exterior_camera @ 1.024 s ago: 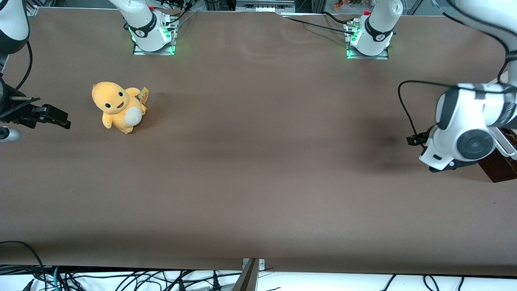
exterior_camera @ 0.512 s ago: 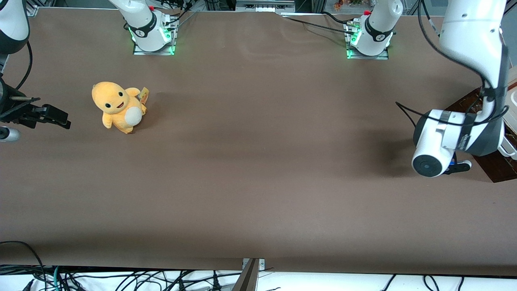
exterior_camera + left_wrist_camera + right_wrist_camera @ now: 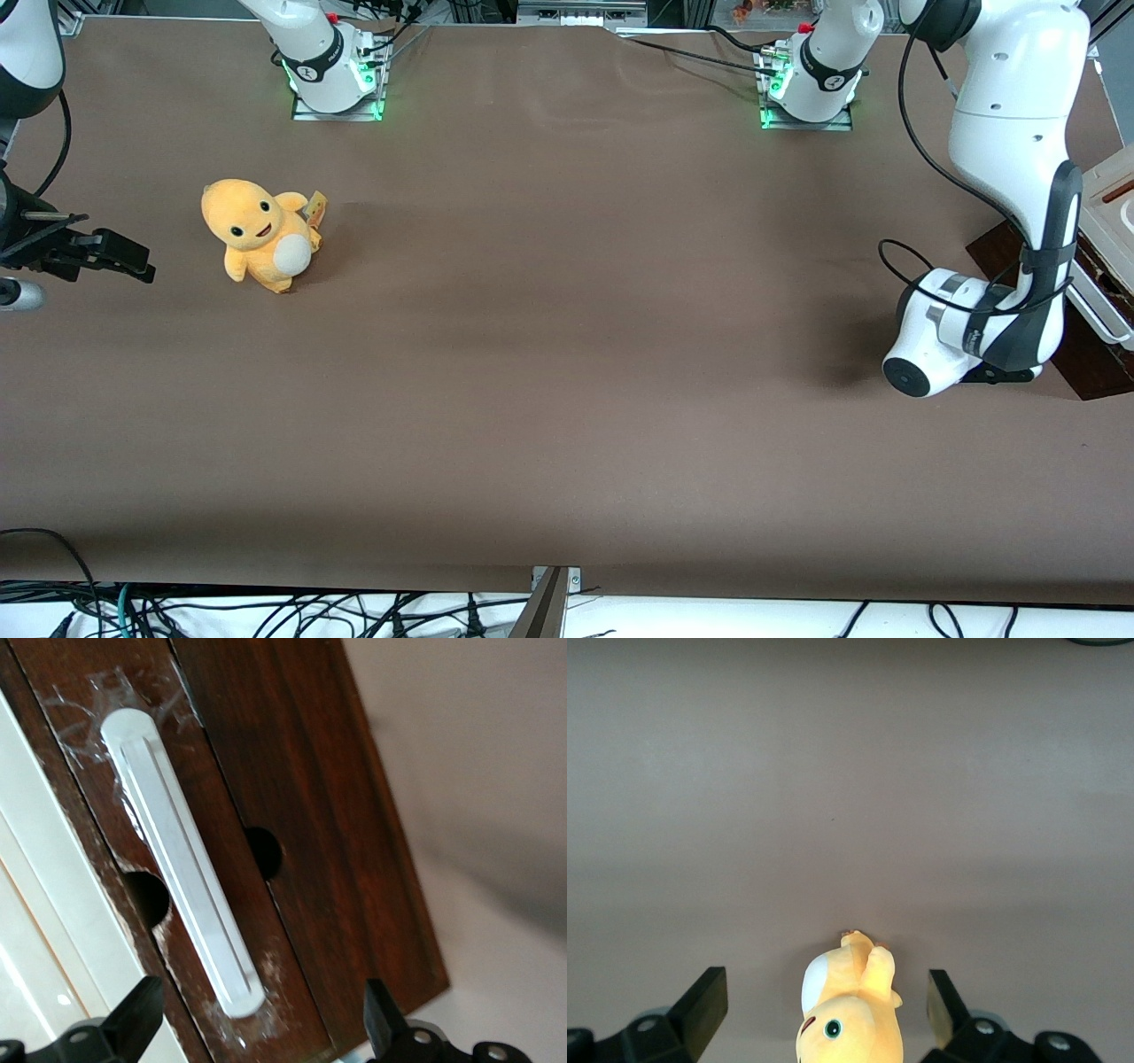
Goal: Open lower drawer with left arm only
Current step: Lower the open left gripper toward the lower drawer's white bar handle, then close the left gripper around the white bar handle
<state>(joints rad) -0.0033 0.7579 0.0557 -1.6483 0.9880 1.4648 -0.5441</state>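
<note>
Starting at the parked arm's end of the brown surface (image 3: 567,372), a yellow plush toy (image 3: 259,233) lies on its back, cream belly facing the front camera, with bare cloth all round it. The right wrist view catches the same toy (image 3: 850,1010) from above, head toward the lens.

Sweeping across to the working arm's end, the left arm (image 3: 1014,151) drops from its base (image 3: 811,84) in a tall bend, elbow high, and folds down to a rounded wrist joint (image 3: 926,350) sitting low over the cloth. A black cable (image 3: 904,266) loops off it.

At the very edge of the front view sits the drawer unit, and the lower drawer (image 3: 1085,354) shows as a dark brown wedge, partly covered by the arm's forearm; its white bar handle (image 3: 1099,315) peeks out just beside the forearm. Above it lies a cream-white panel (image 3: 1112,204).

Now the left wrist view: the tool (image 3: 261,1023) faces the lower drawer (image 3: 292,815) head-on, its two black fingers (image 3: 133,1014) spread wide apart. The long white handle (image 3: 182,859) runs slantwise across the dark wood, its rounded end lying between the two fingertips, apart from both. Two round holes (image 3: 263,852) flank the bar. The drawer front sits flush against the panel beside it, closed.
</note>
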